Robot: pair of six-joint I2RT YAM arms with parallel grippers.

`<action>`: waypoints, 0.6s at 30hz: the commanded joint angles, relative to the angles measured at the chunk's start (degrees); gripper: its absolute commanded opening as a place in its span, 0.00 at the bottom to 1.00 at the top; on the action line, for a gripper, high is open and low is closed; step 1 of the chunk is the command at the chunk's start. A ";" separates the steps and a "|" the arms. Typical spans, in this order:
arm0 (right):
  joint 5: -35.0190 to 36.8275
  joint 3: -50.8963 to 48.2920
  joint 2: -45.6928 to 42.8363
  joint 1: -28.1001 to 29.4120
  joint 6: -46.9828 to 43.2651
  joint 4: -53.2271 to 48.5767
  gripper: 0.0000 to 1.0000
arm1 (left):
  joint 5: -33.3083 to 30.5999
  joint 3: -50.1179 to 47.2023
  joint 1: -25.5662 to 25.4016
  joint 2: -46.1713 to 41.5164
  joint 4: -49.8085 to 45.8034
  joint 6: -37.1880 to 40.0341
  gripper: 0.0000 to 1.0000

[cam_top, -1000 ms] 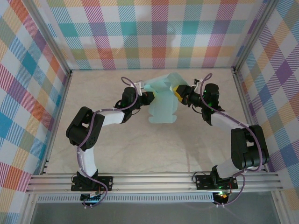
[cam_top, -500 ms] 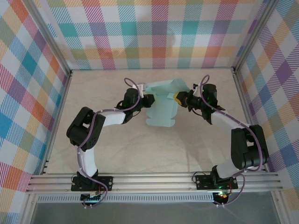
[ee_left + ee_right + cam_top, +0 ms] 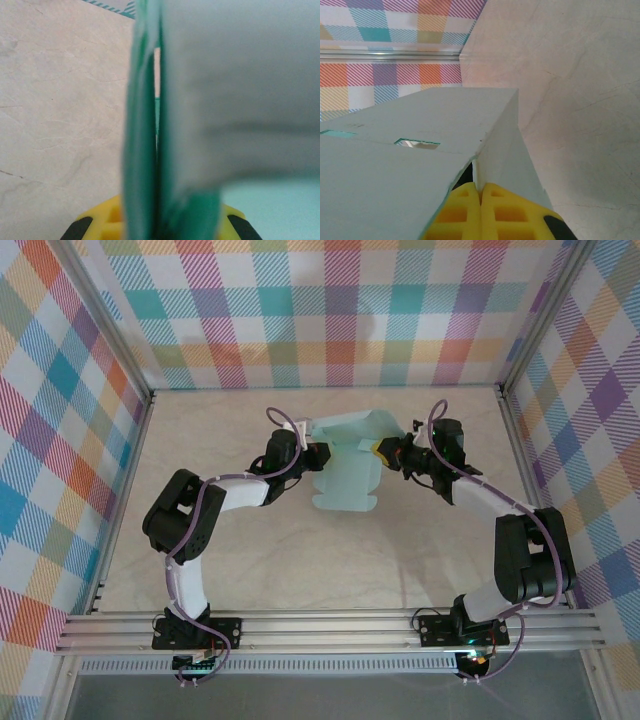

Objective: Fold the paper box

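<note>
**Right jaws snap shut**

They now pinch one side of the pale mint-teal thin card paper box (image 3: 348,468), out in the middle of the pale surface (image 3: 250,560). Left jaws pinch the other side, likely to steady it for folding.

Over the last second the right gripper (image 3: 381,448) has closed its yellow fingers (image 3: 497,210) onto a fold at the right edge of the paper box (image 3: 345,480). The box's far flap, earlier bunched upward, now spreads wider and flatter. Its near panel has swung slightly left.
</note>
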 commanded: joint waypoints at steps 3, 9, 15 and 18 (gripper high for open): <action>-0.23 2.05 -1.15 0.38 -2.04 -1.54 0.49 | -0.85 0.64 -0.19 -0.27 -0.04 0.74 0.00; 6.84 4.06 -6.21 0.04 -9.54 -13.55 0.68 | -3.78 1.05 0.97 0.27 -2.72 -2.20 0.00; 18.14 10.13 -11.88 0.20 -18.92 -28.69 0.72 | -7.93 0.72 1.43 -0.27 -4.03 -0.11 0.00; 20.76 15.47 -11.45 1.67 -22.70 -34.20 0.72 | -11.28 0.54 1.43 -0.53 -4.95 3.58 0.00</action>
